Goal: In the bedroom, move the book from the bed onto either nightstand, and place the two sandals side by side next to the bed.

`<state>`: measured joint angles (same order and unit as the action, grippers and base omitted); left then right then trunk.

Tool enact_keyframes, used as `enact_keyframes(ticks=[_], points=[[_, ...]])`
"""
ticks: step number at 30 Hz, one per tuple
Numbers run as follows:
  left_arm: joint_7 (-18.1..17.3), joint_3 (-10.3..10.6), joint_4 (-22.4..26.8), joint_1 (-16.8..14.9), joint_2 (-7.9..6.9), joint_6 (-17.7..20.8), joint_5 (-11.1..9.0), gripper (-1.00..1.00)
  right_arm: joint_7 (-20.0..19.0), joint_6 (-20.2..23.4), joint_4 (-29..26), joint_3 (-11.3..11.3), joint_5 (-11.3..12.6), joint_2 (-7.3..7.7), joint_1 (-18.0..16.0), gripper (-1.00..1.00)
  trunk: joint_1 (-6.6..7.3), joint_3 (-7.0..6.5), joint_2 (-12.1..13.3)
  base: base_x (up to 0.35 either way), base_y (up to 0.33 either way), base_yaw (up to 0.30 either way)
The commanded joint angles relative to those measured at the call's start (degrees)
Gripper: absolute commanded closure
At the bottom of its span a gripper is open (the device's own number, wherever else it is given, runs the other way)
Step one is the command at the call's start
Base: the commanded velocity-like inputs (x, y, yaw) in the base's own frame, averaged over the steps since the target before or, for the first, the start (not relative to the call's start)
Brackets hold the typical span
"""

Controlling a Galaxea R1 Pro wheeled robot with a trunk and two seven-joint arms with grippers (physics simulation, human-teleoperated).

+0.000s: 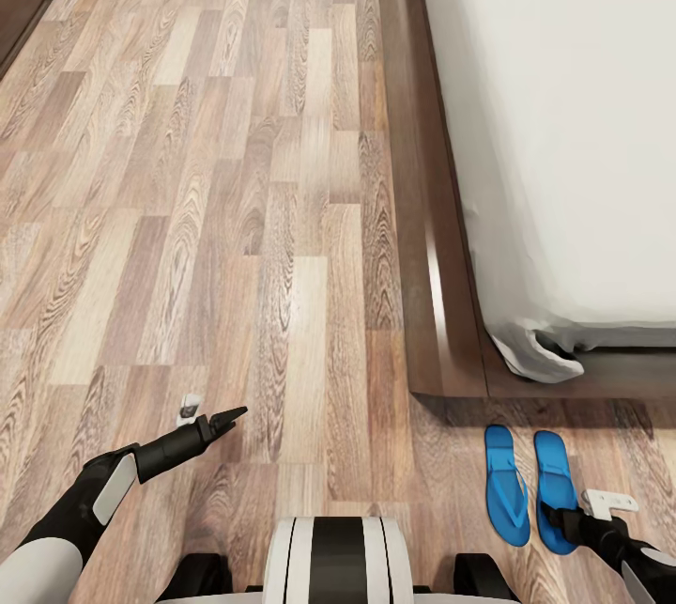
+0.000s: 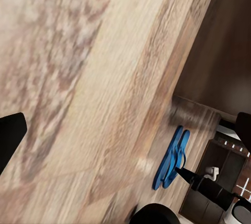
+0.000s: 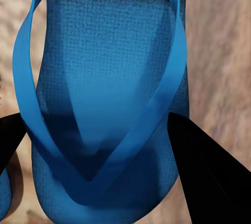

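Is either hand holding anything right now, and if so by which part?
Whether the right hand holds a sandal is unclear. The right hand has its fingers either side of the sandal's strap, just above the floor, but actual contact can't be made out. The left hand hangs empty over the floor.

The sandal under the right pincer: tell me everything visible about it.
The right-hand sandal is a bright blue flip-flop with a flat, finely textured sole and a smooth blue V-strap. It is seen against the wood-plank floor, sole down, parallel to its twin and close beside it, just off the bed frame's corner. The right pincer sits over one end, fingers either side of the strap; actual contact is unclear.
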<state>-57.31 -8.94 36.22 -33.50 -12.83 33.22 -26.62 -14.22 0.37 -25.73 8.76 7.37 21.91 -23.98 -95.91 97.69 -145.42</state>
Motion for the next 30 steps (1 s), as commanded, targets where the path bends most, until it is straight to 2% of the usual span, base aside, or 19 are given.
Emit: enact_keyframes(ticks=[1,24,25,30], points=[[-0.07,-0.04,-0.01,-0.04,0.00,0.44,-0.27,-1.00,-0.36,0.05,-0.01,0.20,0.55,-0.02,-0.02,1.00,0.01,0.03,-0.01,0.000,0.000,0.000],[-0.06,-0.03,-0.01,-0.04,0.00,0.44,-0.27,-1.00,-0.38,-0.02,-0.28,0.20,0.54,-0.01,-0.02,1.00,0.01,0.03,-0.01,0.000,0.000,0.000],[-0.07,-0.03,-0.01,-0.03,0.00,0.44,-0.27,-1.00,-0.38,-0.02,-0.28,0.20,0.54,-0.01,-0.02,-1.00,0.01,0.03,-0.01,0.000,0.000,0.000],[-0.06,-0.02,-0.01,-0.03,0.00,0.44,-0.27,-1.00,-0.38,-0.02,-0.27,0.22,0.54,0.01,-0.02,-1.00,0.01,0.03,-0.01,0.000,0.000,0.000]])
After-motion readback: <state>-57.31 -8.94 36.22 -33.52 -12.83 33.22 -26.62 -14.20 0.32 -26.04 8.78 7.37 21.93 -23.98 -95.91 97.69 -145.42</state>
